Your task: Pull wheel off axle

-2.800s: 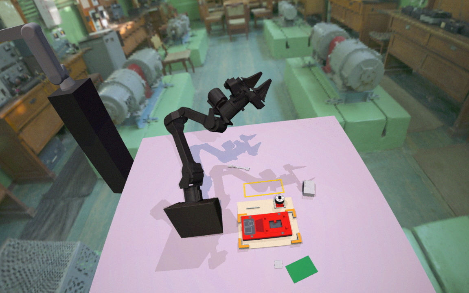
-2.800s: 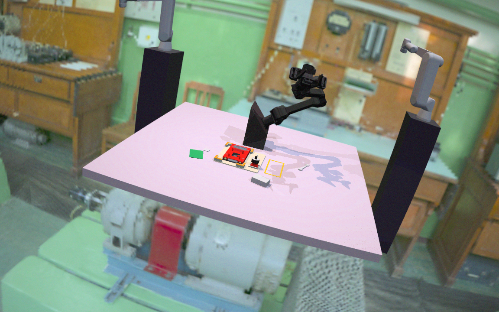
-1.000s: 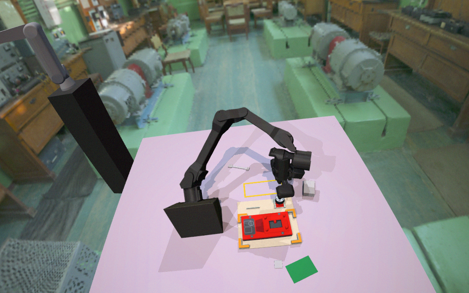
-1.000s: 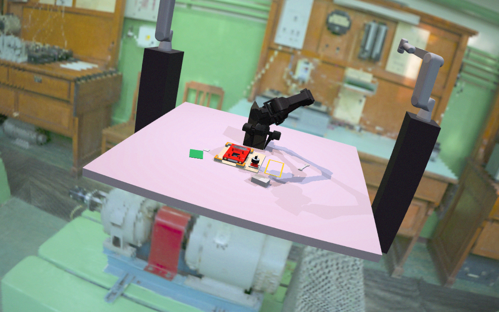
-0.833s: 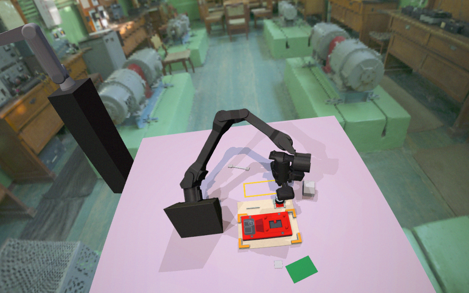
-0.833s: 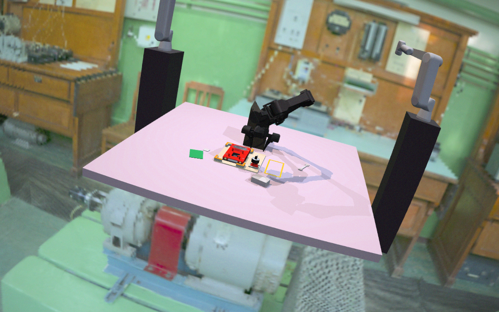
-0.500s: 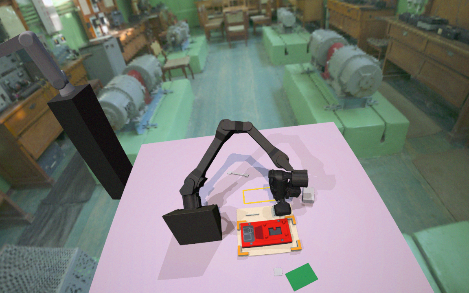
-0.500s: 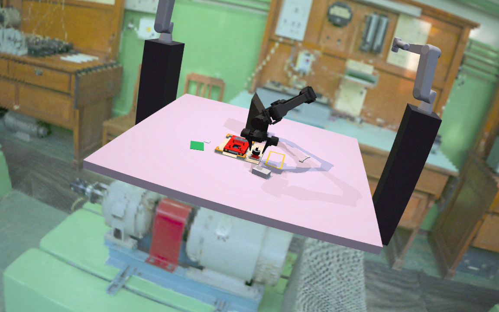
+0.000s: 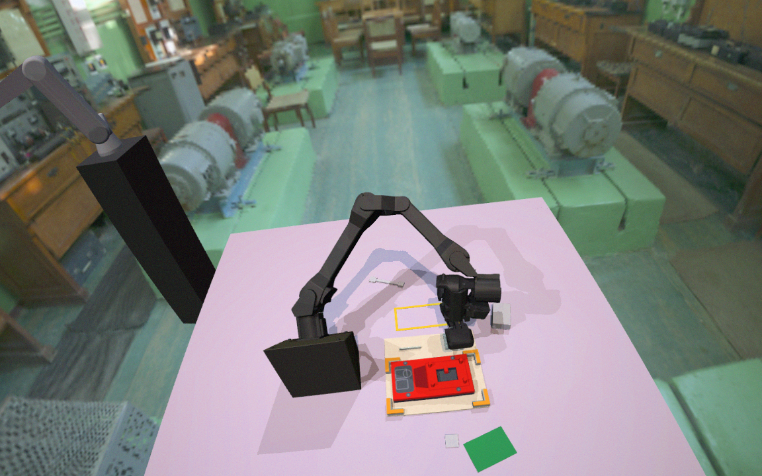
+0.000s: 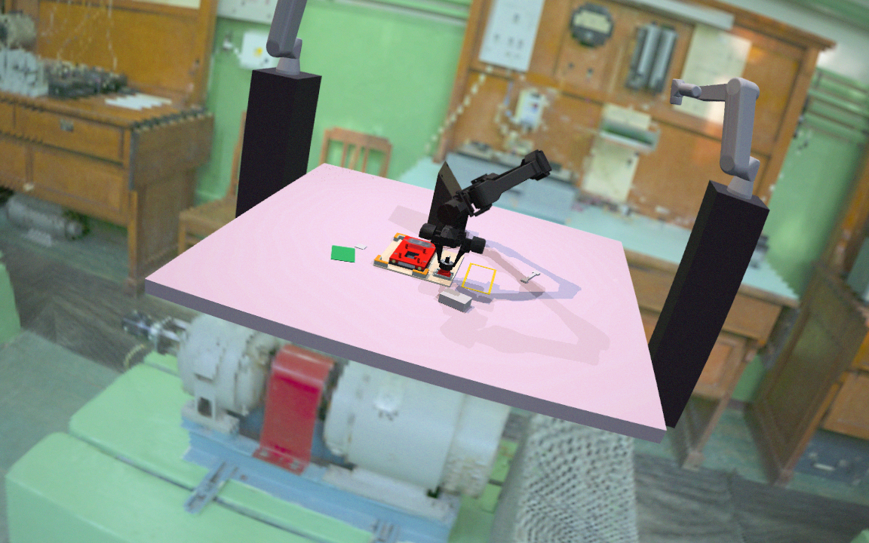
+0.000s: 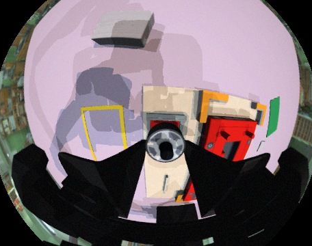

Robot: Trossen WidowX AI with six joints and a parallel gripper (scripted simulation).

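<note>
The wheel [image 11: 165, 142] is gripped between the fingers of the pincer [image 11: 165, 155], seated on its axle at the cream board's [image 11: 165, 100] corner, beside the yellow-outlined area [image 11: 102, 131] marked on the pink desk [image 11: 211, 41].

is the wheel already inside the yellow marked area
No, in the wrist view the wheel sits between the gripper fingers over the beige board, with the yellow outline off to its side.
</note>
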